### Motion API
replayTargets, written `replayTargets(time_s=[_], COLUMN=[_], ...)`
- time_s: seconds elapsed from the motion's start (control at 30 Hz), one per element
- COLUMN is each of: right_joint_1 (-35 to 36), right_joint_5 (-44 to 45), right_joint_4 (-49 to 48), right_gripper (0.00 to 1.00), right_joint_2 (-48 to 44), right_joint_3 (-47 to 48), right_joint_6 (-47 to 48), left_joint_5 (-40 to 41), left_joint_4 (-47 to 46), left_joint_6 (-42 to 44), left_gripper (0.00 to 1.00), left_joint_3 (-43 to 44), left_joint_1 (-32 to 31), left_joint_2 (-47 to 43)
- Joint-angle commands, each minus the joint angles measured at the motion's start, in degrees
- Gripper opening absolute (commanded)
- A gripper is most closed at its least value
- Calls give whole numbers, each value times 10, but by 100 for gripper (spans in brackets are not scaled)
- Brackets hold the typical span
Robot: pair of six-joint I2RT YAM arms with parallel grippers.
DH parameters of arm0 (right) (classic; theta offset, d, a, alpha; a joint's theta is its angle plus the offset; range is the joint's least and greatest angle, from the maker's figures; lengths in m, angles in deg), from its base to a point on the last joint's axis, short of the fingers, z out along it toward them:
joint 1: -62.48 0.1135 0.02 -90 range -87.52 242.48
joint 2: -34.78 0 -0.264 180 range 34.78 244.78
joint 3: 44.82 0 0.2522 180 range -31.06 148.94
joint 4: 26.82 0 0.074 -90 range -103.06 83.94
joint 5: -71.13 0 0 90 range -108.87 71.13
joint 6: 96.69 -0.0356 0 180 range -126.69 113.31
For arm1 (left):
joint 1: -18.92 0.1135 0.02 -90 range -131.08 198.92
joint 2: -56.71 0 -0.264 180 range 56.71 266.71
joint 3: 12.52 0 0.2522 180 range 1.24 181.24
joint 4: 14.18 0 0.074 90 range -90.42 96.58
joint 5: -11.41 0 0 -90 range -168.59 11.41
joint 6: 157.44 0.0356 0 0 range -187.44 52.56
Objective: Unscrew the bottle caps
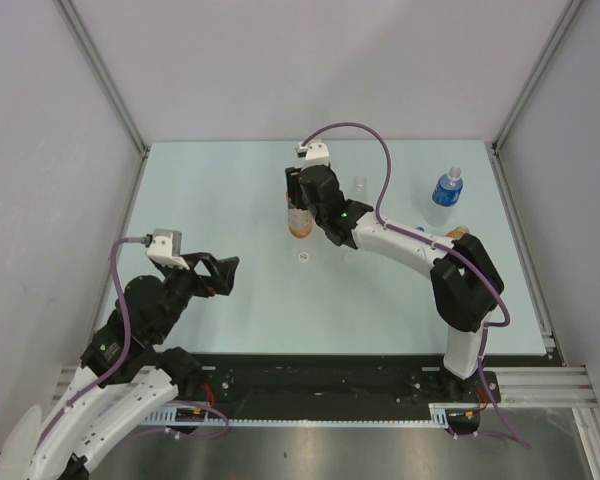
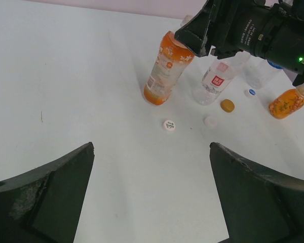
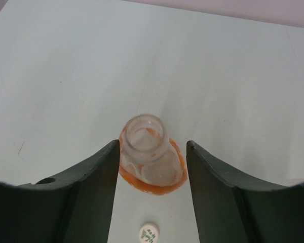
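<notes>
Orange bottle (image 3: 147, 136) uncapped; right claw (image 3: 152, 144) parted around it

My left gripper (image 1: 223, 268) hangs near my base, jaws wide apart. My right arm (image 1: 420, 245) stretches far forward and inward, right gripper (image 1: 298, 197) nearly level, jaws partly spread.

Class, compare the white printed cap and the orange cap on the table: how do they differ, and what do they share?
The white cap is white with dark print; the orange cap is plain orange. The white cap lies by the orange drink bottle; the orange cap lies by the red-labelled clear bottle. Both are round and lie loose on the table.
</notes>
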Motion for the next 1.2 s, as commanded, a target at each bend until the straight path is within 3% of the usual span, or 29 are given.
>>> replayTargets(time_s=[0.0, 1.17], right_joint_1=[5, 19], right_joint_5=[8, 21], right_joint_4=[-5, -3], right_gripper=[60, 62], right_joint_2=[-16, -32], right_joint_3=[7, -5], right_joint_6=[-5, 0], left_joint_5=[-11, -22], left_joint_4=[-16, -23], left_joint_6=[-3, -9], left_gripper=[100, 100], left_joint_3=[-5, -11], left_joint_1=[3, 3], left_joint_2=[5, 8])
